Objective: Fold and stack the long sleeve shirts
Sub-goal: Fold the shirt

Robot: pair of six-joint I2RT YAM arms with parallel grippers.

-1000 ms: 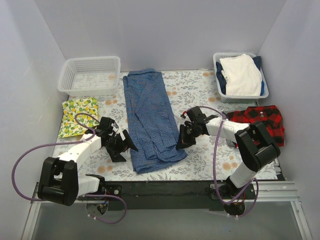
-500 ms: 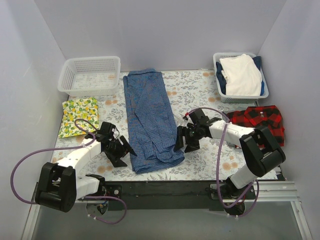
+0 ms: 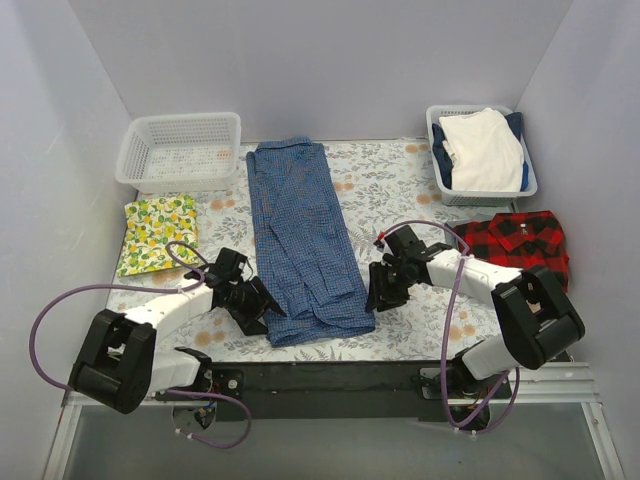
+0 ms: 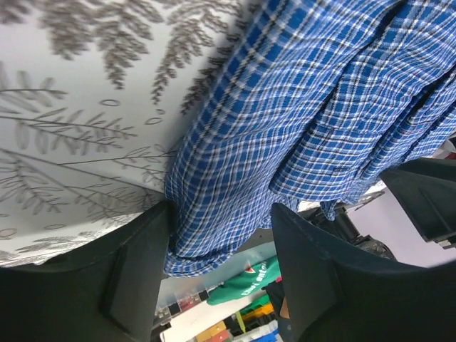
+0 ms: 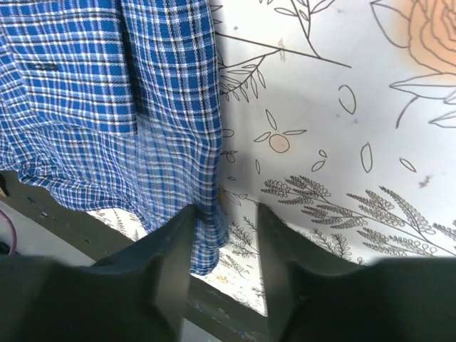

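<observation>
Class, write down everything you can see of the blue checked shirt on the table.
The blue shirt is thin woven cloth in a fine blue-and-white check. It lies flat on the floral table, folded lengthwise into a long strip running front to back, its layers rumpled at the near end. The left pincer and right pincer sit at its two near corners, jaws open astride the hem.

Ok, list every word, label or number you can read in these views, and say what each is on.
Nothing readable in any view.
Green item beyond the table edge, left wrist view: white print, too blurred to read.
Blue shirt, plaid shirt, lemon cloth: patterns only, no lettering.
</observation>
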